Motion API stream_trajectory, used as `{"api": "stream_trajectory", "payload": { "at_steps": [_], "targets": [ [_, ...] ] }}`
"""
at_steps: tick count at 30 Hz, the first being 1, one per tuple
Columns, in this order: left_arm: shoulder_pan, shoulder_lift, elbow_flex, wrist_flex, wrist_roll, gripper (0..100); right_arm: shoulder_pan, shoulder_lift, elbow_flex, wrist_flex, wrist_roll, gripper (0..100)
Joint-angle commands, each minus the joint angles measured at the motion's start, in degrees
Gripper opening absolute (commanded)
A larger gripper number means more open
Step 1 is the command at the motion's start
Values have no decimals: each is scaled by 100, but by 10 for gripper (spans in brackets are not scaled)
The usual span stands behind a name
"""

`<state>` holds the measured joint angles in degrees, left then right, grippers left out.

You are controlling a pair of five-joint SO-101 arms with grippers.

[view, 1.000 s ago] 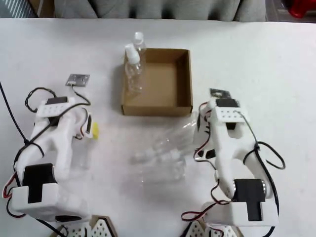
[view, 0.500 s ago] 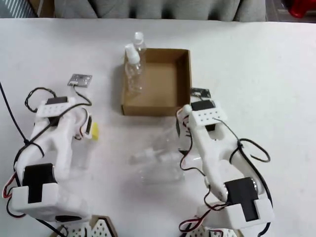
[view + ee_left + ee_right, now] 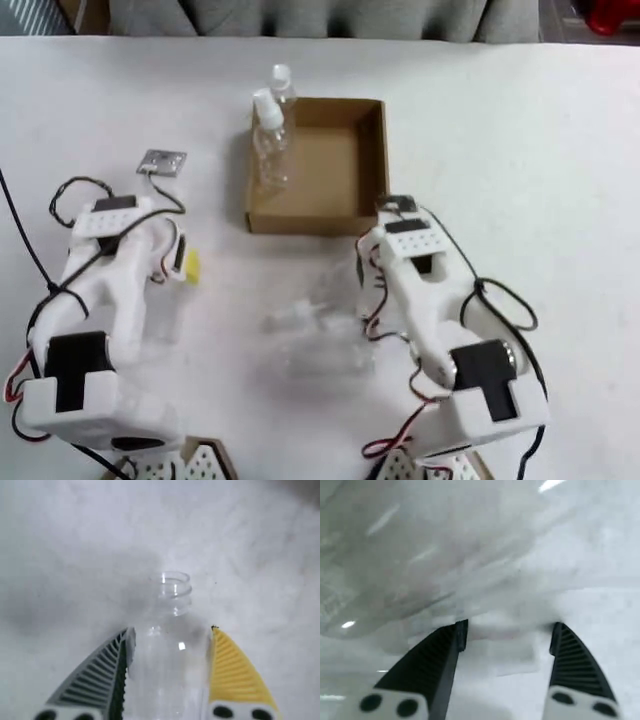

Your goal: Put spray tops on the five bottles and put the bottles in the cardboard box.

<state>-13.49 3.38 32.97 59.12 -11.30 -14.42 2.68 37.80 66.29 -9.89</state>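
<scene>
The left gripper (image 3: 170,630) has its fingers closed on an uncapped bottle (image 3: 175,587), neck pointing away from them. The right gripper (image 3: 509,627), fingers spread and gripping nothing, is the arm nearer the clear pile (image 3: 320,320) mid-bench (image 3: 520,120).

Cardboard box (image 3: 335,175) roomy inside, capped bottles (image 3: 270,135) along one wall
</scene>
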Motion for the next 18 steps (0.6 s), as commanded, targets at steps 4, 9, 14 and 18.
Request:
{"api": "stream_trajectory", "payload": {
  "at_steps": [4, 9, 14, 18],
  "targets": [
    [-84, -66, -237, -114, -97, 23, 901, -251, -853, 822, 1829, 231],
    [-84, -66, -237, -114, -97, 23, 1095, -901, -870, 1279, 2664, 229],
    [-75, -66, -246, -114, -97, 23, 1086, -1543, -862, 1877, 4097, 229],
    [-75, -66, -246, -123, -97, 23, 1051, -1701, -501, 1938, 5468, 229]
  ]
}}
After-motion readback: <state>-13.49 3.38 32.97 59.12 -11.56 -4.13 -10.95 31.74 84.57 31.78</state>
